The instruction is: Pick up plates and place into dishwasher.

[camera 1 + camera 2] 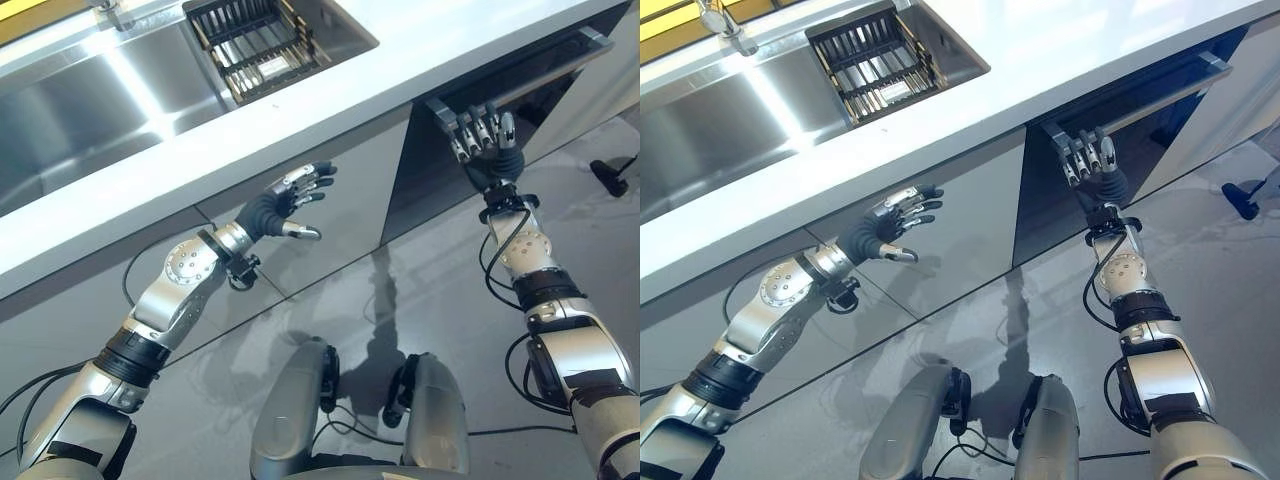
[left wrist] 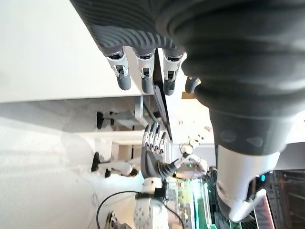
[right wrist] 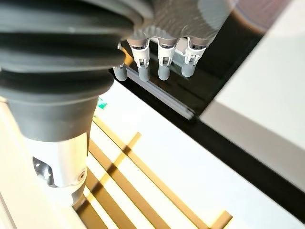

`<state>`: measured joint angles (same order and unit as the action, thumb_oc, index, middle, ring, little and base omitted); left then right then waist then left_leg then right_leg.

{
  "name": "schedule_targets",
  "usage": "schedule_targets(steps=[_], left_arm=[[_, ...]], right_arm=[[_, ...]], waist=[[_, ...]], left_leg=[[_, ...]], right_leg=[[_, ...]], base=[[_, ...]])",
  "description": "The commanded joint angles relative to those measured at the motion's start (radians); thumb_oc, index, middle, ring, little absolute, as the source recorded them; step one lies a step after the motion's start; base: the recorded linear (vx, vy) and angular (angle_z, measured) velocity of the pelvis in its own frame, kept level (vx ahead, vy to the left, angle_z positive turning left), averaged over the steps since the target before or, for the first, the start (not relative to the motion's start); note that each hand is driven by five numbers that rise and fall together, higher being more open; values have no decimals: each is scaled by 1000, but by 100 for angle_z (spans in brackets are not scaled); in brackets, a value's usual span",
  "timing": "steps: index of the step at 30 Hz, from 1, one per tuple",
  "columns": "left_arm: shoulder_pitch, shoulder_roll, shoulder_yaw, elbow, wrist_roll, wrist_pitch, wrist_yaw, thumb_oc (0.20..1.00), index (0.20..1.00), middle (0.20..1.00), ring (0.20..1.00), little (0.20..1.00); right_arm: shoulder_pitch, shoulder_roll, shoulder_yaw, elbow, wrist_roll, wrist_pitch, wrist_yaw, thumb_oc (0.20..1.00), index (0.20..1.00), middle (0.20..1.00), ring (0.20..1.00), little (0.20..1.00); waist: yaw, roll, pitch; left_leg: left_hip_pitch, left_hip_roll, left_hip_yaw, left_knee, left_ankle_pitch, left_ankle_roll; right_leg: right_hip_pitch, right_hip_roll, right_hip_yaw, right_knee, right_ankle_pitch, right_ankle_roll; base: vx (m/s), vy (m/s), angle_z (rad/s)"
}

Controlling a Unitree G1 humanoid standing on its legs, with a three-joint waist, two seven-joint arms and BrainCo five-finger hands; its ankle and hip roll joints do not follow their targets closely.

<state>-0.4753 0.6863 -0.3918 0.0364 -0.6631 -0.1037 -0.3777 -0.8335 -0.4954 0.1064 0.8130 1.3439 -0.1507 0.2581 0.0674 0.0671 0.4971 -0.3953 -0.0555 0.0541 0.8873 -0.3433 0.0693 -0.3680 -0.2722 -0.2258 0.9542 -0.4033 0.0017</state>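
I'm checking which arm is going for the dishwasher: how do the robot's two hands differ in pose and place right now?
The right hand is raised to the dark dishwasher door, its fingers by the door's bar handle; the left hand hangs in front of the grey cabinet front, touching nothing. The right hand's fingers point up toward the white counter; the left hand's point sideways toward the dishwasher. Both are open and hold nothing.

A white countertop runs across the far side, with a steel sink sunk into its left part. A dark slatted dish rack sits in the sink's right end.
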Motion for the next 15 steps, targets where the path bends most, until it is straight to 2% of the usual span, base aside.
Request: schedule_targets(steps=[1, 3, 6, 9, 10, 13, 15], left_arm=[[66, -83, -40, 40, -6, -31, 1, 1000, 1000, 1000, 1000, 1000], [95, -129, -57, 100, -17, -24, 17, 1000, 1000, 1000, 1000, 1000], [187, -239, -81, 272, 15, -75, -14, 1000, 1000, 1000, 1000, 1000], [268, -294, -75, 394, 22, -119, -29, 1000, 1000, 1000, 1000, 1000], [299, -321, -71, 468, 31, -132, -37, 1000, 1000, 1000, 1000, 1000], [343, -365, -46, 591, 57, -144, -37, 1000, 1000, 1000, 1000, 1000], [357, -406, -3, 705, 54, -112, -5, 1000, 1000, 1000, 1000, 1000]], right_arm=[[68, 61, -30, -4, -99, -126, -119, 1000, 1000, 1000, 1000, 1000], [116, 110, -24, -7, -113, -143, -137, 1000, 1000, 1000, 1000, 1000], [267, 224, -4, -20, -132, -162, -152, 1000, 1000, 1000, 1000, 1000], [410, 283, 22, -30, -175, -134, -133, 1000, 1000, 1000, 1000, 1000], [480, 303, 42, -15, -201, -101, -110, 1000, 1000, 1000, 1000, 1000], [577, 326, 81, -11, -256, -31, -81, 1000, 1000, 1000, 1000, 1000], [646, 336, 98, 4, -319, 54, -62, 1000, 1000, 1000, 1000, 1000]], waist=[[13, -17, -104], [4, -22, -123], [-14, -41, -179], [-26, -51, -225], [-32, -57, -252], [-45, -61, -286], [-60, -64, -310]], left_leg=[[82, 45, -9, -112, -7, 14], [119, 50, -5, -188, 28, 9], [210, 62, 9, -368, 104, -14], [296, 69, 14, -511, 170, -30], [333, 69, 21, -580, 199, -40], [399, 72, 34, -709, 257, -56], [435, 77, 48, -788, 291, -67]], right_leg=[[75, 75, 33, -169, 134, -38], [105, 90, 36, -231, 160, -33], [189, 127, 54, -413, 219, -11], [268, 147, 66, -569, 274, 7], [304, 154, 70, -649, 303, 19], [364, 168, 75, -772, 354, 40], [393, 171, 79, -848, 393, 56]], base=[[28, 11, -6], [60, 16, -15], [134, -10, -17], [162, 12, -8], [176, 23, -17], [120, 36, -17], [96, 53, -22]])
